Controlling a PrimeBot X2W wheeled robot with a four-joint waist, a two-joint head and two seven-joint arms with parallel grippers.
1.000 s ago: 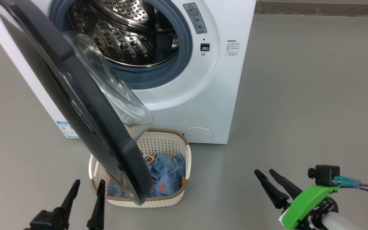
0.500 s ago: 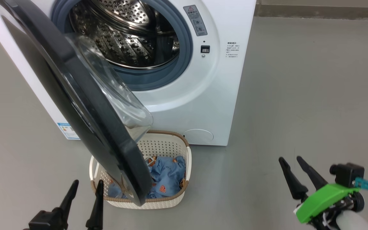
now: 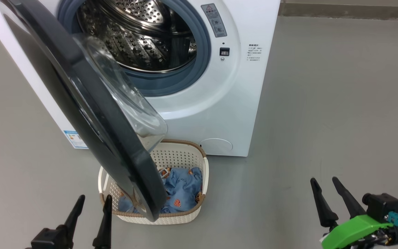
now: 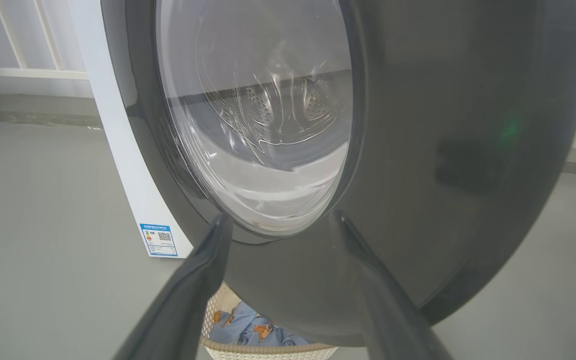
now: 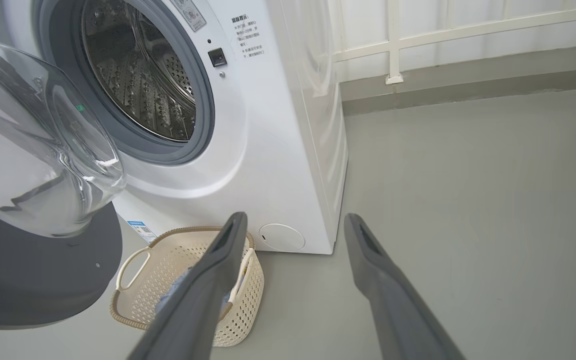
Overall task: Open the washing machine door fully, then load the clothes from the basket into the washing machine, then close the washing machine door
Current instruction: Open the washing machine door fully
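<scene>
Basket [image 3: 204, 173] on the floor [image 3: 323, 103] just before the washing machine's [image 3: 219, 103] front lower edge, partly under the swung-out washing machine door [image 3: 92, 114]; the clothes [image 3: 181, 188] lie bunched inside it. Left wrist view faces the door's glossy outer side and a QR code on the blue label [image 4: 160, 240], print unreadable; right wrist view gives the basket's side handle [image 5: 133, 262] and a white railing [image 5: 393, 40]. Left gripper [image 3: 95, 197] and right gripper [image 3: 323, 180] spread wide, gripping nothing.

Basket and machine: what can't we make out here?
- clothes: head view, left part behind the washing machine door; garment count unclear.
- basket: left wrist view, mostly behind the door and cut by the bottom edge.
- washing machine stickers: head view, print too small to read.
- drum: head view, top cut by the upper edge.
</scene>
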